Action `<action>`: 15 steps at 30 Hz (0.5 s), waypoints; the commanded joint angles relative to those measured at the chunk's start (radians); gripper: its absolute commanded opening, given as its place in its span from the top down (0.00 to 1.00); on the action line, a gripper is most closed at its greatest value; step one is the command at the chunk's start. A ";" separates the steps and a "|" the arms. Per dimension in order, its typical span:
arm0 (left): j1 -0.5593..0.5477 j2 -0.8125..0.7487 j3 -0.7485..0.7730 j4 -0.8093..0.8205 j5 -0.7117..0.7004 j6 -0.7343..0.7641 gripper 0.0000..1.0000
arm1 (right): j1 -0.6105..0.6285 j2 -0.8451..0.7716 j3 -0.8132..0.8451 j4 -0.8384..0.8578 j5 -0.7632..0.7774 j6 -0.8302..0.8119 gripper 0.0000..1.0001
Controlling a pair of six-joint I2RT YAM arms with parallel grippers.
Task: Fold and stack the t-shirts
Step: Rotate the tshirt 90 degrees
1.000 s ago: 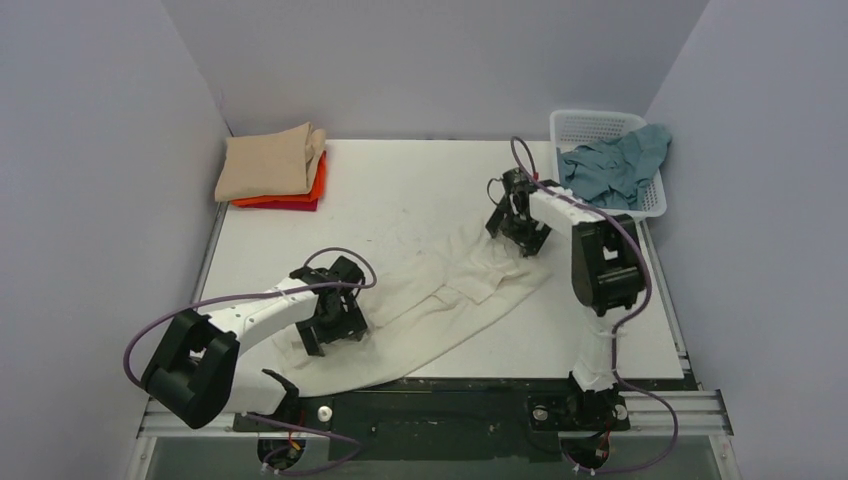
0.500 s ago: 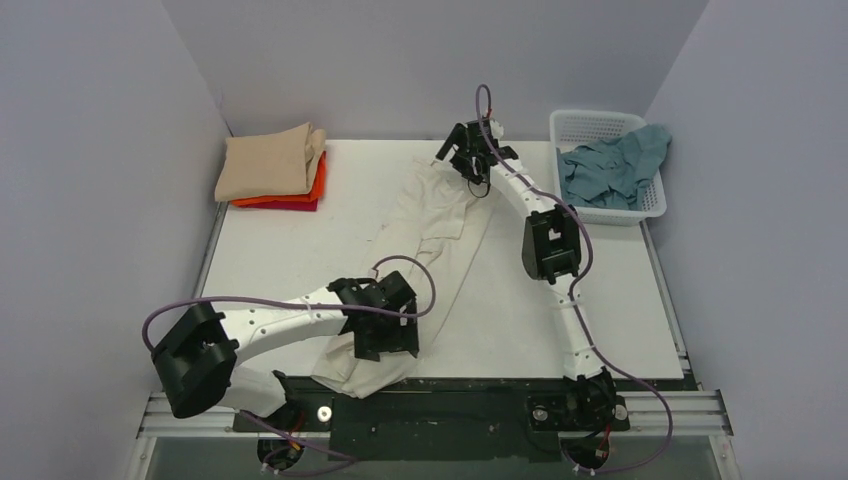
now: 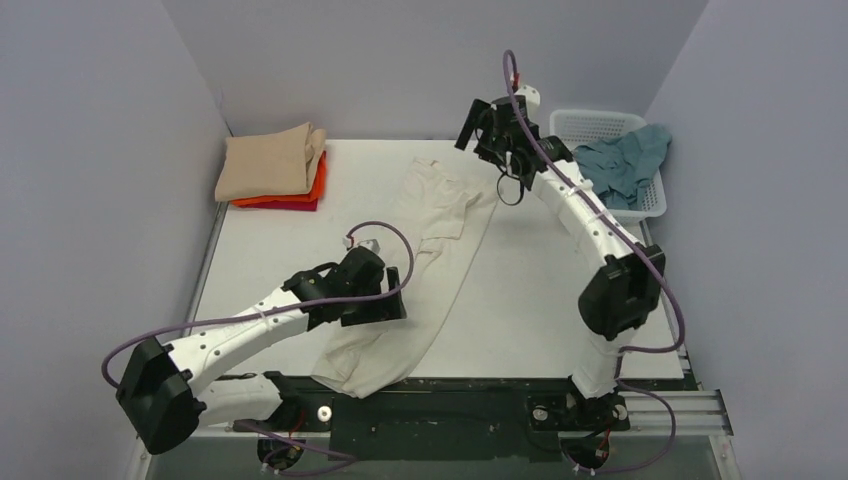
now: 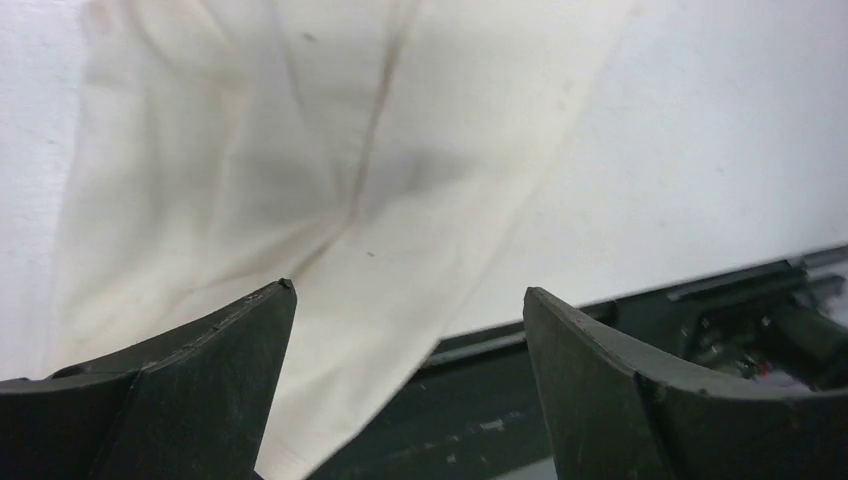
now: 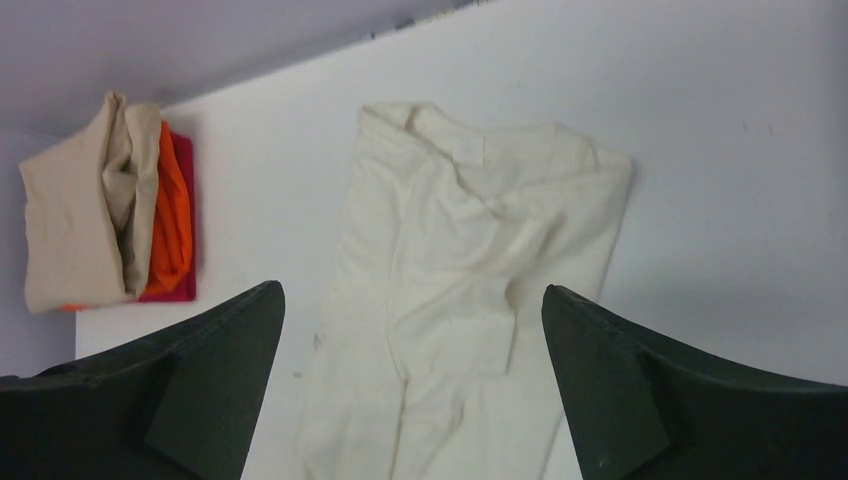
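A large cream-white t-shirt (image 3: 432, 240) lies stretched in a long strip down the middle of the table, its lower end hanging over the near edge. It also shows in the left wrist view (image 4: 300, 170) and the right wrist view (image 5: 470, 270). My left gripper (image 3: 385, 300) hangs open and empty above the shirt's lower part. My right gripper (image 3: 487, 135) is open and empty, raised above the shirt's far end. A folded tan shirt (image 3: 268, 163) lies on orange (image 3: 316, 180) and red (image 3: 290, 205) ones at the far left. A teal-blue shirt (image 3: 618, 165) is heaped in the basket.
The white lattice basket (image 3: 598, 125) stands at the far right corner. The table's dark front rail (image 3: 480, 395) runs along the near edge, seen also in the left wrist view (image 4: 620, 330). Grey walls close in the left, back and right sides.
Both grippers have let go of the cream shirt and lifted. The left arm pulled back up and left; the right arm rose towards the far right. The shirt now lies straighter.
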 commanded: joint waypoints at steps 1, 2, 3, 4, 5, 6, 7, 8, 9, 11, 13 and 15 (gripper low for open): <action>0.105 0.058 -0.057 0.131 0.029 0.132 0.05 | 0.131 -0.126 -0.295 -0.121 0.059 0.062 0.05; 0.110 0.094 -0.054 0.125 0.018 0.155 0.05 | 0.147 -0.156 -0.370 -0.125 0.067 0.104 0.06; 0.113 0.113 -0.044 0.119 0.013 0.168 0.05 | 0.178 -0.167 -0.409 -0.121 0.072 0.124 0.06; 0.114 0.142 -0.044 0.111 0.010 0.184 0.05 | 0.207 -0.183 -0.473 -0.102 0.076 0.163 0.06; 0.114 0.156 -0.053 0.112 0.012 0.187 0.05 | 0.218 -0.187 -0.503 -0.076 0.075 0.182 0.07; 0.114 0.179 -0.072 0.126 0.027 0.191 0.05 | 0.240 -0.183 -0.548 -0.065 0.068 0.214 0.07; 0.115 0.188 -0.083 0.135 0.049 0.190 0.05 | 0.250 -0.175 -0.562 -0.049 0.063 0.227 0.08; 0.115 0.207 -0.106 0.162 0.060 0.185 0.05 | 0.263 -0.153 -0.580 -0.044 0.058 0.247 0.08; 0.114 0.225 -0.117 0.177 0.075 0.182 0.05 | 0.268 -0.139 -0.583 -0.037 0.053 0.254 0.08; 0.113 0.246 -0.150 0.194 0.079 0.168 0.05 | 0.277 -0.085 -0.576 -0.035 0.030 0.259 0.09; 0.112 0.257 -0.175 0.204 0.101 0.158 0.05 | 0.279 -0.029 -0.542 -0.034 0.011 0.248 0.10; 0.111 0.263 -0.196 0.226 0.130 0.148 0.05 | 0.276 0.025 -0.509 -0.041 0.009 0.241 0.11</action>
